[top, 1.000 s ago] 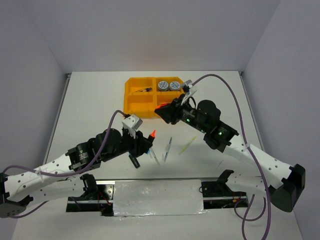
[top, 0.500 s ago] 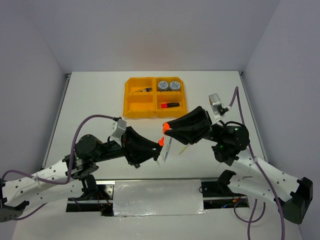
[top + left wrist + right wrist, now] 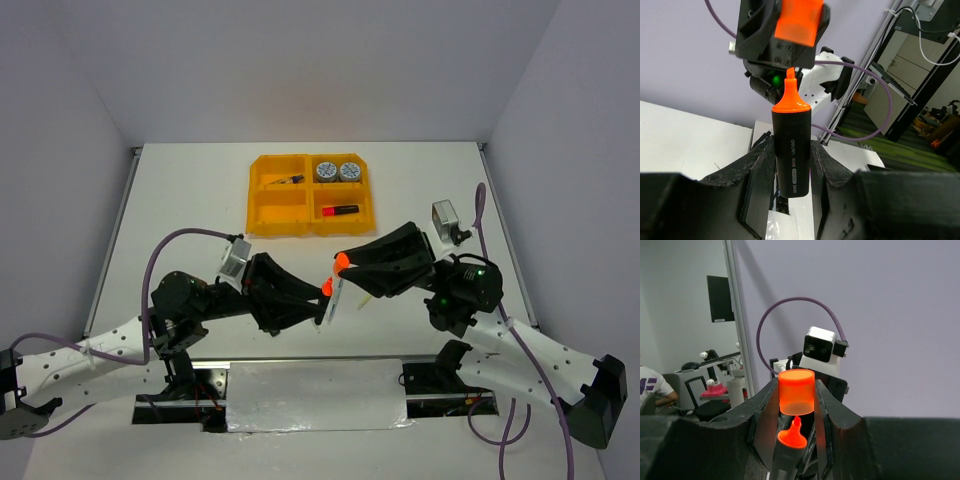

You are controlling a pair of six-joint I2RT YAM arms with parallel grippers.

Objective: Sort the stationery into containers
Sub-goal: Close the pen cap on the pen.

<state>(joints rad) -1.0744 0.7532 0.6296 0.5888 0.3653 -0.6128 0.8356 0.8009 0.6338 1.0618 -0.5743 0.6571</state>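
Left gripper [image 3: 792, 167]: clenched on the black barrel of a highlighter [image 3: 791, 150], held above the table [image 3: 190, 200] close to the arm bases, with the orange nib pointing at the other arm.
Right gripper [image 3: 796, 402]: grasping the loose orange cap [image 3: 796, 391], whose open mouth faces the nib just beyond it. I cannot tell whether the two touch yet.
Step in hand: apparently recapping the marker before it goes into a container, since nib and cap are nearly lined up.
Next move calls for: bringing both arms together along one axis and pushing until the cap seats. A slight tilt would drag the nib on the cap's rim.
Under the grippers: thin pale pens [image 3: 367, 297] lie unsorted on the table, partly hidden by the arms.
In the way: nothing between nib and cap.
Tray [image 3: 258, 200]: farther back and well apart from the grippers. It holds two tape rolls [image 3: 326, 171] in the far right compartment, a capped highlighter [image 3: 342, 210] in the near right, and a small dark item [image 3: 287, 180] in the far left that is too small to name.
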